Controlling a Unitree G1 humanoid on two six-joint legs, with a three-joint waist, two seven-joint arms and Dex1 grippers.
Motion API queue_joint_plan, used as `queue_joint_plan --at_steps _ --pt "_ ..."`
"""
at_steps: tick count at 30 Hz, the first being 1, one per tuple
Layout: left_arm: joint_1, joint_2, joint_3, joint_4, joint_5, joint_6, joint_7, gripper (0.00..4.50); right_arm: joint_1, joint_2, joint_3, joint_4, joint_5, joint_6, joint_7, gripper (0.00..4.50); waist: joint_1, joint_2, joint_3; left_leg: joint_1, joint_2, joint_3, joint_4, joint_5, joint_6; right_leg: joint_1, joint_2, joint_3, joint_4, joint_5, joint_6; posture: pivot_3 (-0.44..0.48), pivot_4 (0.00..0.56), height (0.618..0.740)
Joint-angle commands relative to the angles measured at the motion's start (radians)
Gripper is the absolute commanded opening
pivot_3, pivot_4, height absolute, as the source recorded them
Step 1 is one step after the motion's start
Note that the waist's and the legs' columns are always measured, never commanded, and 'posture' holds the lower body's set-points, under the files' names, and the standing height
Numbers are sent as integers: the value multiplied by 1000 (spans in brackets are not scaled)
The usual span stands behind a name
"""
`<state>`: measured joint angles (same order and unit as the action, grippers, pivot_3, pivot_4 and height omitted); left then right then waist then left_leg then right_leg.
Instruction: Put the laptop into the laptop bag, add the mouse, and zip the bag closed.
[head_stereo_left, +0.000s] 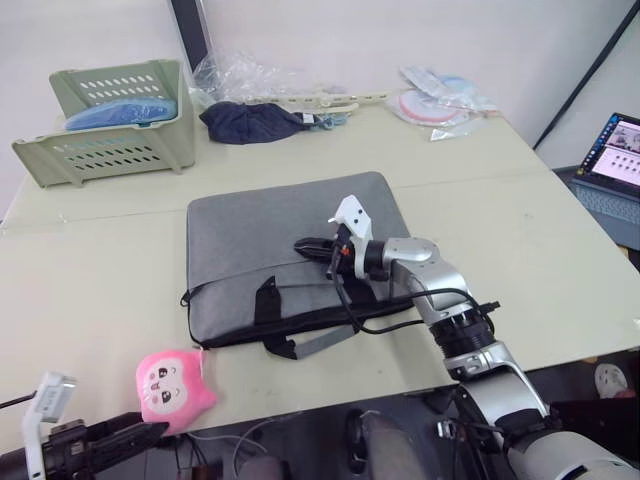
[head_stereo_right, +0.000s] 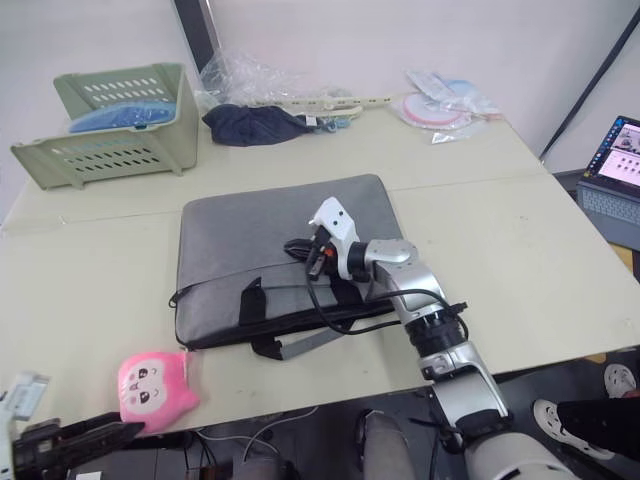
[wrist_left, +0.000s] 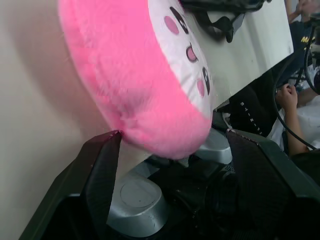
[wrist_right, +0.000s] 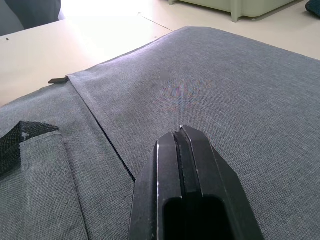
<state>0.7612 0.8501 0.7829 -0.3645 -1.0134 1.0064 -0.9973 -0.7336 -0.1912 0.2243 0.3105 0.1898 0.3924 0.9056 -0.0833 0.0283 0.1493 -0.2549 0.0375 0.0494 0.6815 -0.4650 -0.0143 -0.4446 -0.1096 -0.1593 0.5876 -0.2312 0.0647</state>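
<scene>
The right gripper (head_stereo_left: 305, 245) hangs over the middle of the grey laptop bag (head_stereo_left: 250, 240), which lies flat on the table (head_stereo_left: 520, 210). The right wrist view adds what the head views cannot: the two black fingers (wrist_right: 182, 165) are pressed flat together with nothing between them, their tips just above the bag's fabric, and a dark seam line runs across the cloth just beside them. One black strap handle (head_stereo_left: 266, 300) lies on the bag's near edge, between this gripper and the robot.

The left gripper (head_stereo_right: 95, 432) sits low at the table's near edge. Its wrist view shows the fingers (wrist_left: 100, 170) spread wide apart, with a pink plush toy (wrist_left: 150, 80) just beyond and between them; whether they touch it I cannot tell.

Far beyond the right gripper, toward the left, stands a pale green slotted basket (head_stereo_left: 110, 150) holding something blue (head_stereo_left: 115, 113). A dark blue cloth (head_stereo_left: 250, 122) and clear plastic bags (head_stereo_left: 240, 75) lie along the far edge.
</scene>
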Motion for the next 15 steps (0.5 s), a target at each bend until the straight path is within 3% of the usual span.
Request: queue_joint_plan --at_steps 1,9,15 --pt "7 49 103 80 6 -7 -85 3618 70 -2 67 54 -38 73 1 0 0 0 0 0 0 0 0 0 0 0 0 0 0 0 -1 0 150 740" --pt "-76 133 170 187 32 -9 -142 3618 64 2 66 34 -34 84 -1 0 0 0 0 -1 1 0 -1 -1 -1 -2 2 -1 2 -2 -2 0 150 740" --pt "-242 187 24 273 97 -42 -155 3618 56 9 63 25 -32 92 -9 0 -3 1 1 0 2 1 -1 -1 -2 -2 4 -1 2 -2 -2 0 150 740"
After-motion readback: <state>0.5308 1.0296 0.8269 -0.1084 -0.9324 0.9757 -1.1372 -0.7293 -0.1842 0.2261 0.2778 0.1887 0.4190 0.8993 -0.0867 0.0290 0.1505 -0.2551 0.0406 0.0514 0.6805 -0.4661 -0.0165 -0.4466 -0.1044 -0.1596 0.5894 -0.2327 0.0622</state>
